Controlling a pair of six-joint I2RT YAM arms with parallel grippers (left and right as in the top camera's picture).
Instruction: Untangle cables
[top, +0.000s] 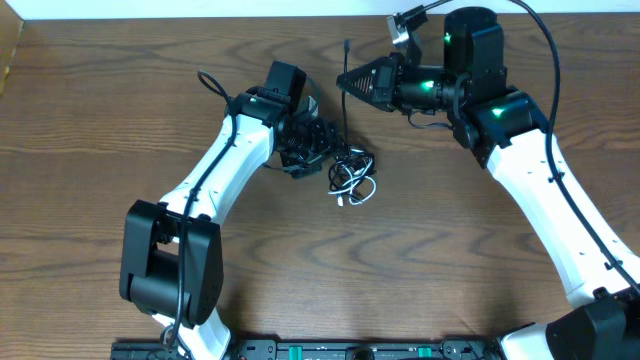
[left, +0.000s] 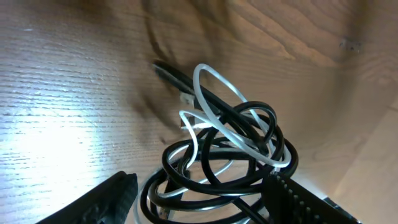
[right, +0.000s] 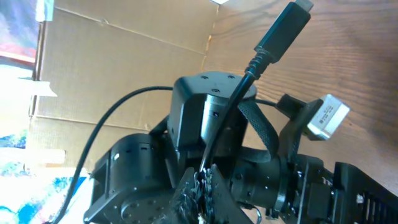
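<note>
A tangled bundle of black and white cables (top: 351, 176) hangs above the wooden table. In the left wrist view the bundle (left: 227, 155) sits between the fingers of my left gripper (left: 199, 199), which is open around its near loops. My left gripper (top: 318, 150) is just left of the bundle in the overhead view. My right gripper (top: 345, 82) is shut on a black cable (top: 346, 110) that runs from the bundle up to it. In the right wrist view the gripper (right: 204, 177) pinches this cable (right: 233, 99), whose plug end (right: 283, 28) sticks out past the fingers.
The table (top: 100, 120) is dark wood. A cardboard wall (right: 112, 68) shows behind my left arm (right: 205, 118) in the right wrist view. A black loop of arm wiring (top: 212, 84) lies near the left arm.
</note>
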